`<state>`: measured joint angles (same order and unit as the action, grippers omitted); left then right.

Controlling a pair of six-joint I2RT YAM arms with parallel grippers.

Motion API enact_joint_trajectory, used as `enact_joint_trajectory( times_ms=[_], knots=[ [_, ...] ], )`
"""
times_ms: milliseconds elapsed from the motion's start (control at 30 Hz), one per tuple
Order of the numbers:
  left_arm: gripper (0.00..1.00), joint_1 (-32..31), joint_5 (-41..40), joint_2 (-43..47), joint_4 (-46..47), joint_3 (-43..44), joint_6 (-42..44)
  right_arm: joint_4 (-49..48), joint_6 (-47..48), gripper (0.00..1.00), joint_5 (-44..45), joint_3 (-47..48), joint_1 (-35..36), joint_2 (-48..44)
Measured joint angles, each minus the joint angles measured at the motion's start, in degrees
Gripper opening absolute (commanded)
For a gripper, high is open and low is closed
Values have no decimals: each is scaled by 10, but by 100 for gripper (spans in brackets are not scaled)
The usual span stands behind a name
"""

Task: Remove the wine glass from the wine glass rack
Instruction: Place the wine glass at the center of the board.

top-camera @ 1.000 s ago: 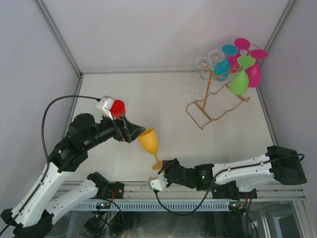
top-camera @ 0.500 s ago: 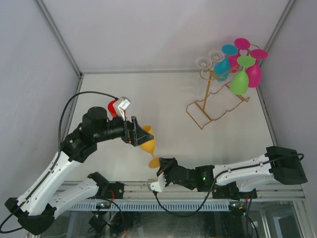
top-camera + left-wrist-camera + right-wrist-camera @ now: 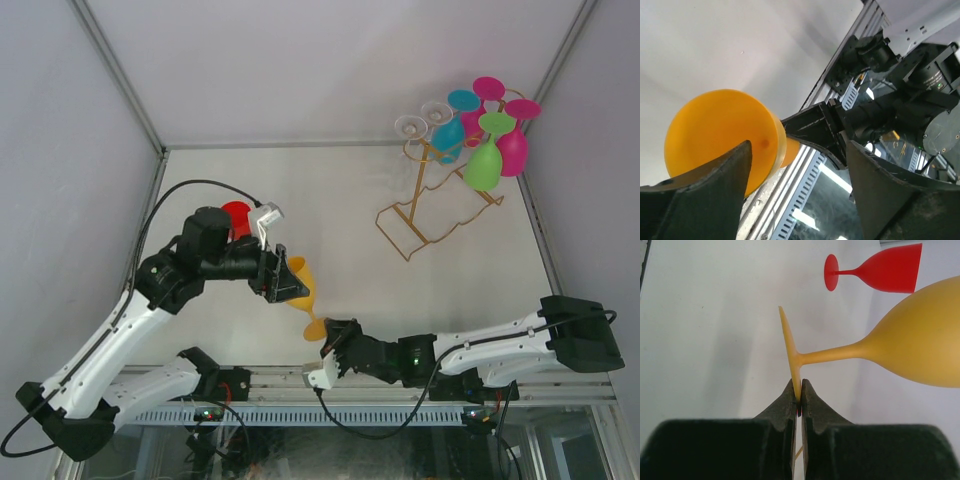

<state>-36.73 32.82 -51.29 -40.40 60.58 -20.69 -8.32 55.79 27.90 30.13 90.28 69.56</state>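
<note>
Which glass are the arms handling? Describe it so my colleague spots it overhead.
Look at the table, near the middle of its front edge. The orange wine glass is held there, foot pinched by the right gripper, bowl at the open left gripper. It alone is orange: the red glass sits apart, the others hang on the gold rack.

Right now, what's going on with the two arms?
The right gripper is shut on the foot rim of the orange wine glass. The left gripper is open, its jaws close to the bowl. A red glass stands behind the left arm. The gold wine glass rack at far right holds several more glasses.
</note>
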Motion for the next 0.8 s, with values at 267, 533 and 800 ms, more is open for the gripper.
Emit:
enact_joint_trajectory(
  times_ms=[267, 533, 800],
  knots=[
    [43, 0, 37, -36, -76, 33, 99, 9, 11, 0, -6, -1, 2, -6],
    [9, 0, 66, -33, -90, 34, 133, 10, 22, 0, -12, -1, 3, -7],
    [0, 0, 74, -30, -101, 46, 144, 8, 26, 0, -14, -1, 3, -16]
  ],
)
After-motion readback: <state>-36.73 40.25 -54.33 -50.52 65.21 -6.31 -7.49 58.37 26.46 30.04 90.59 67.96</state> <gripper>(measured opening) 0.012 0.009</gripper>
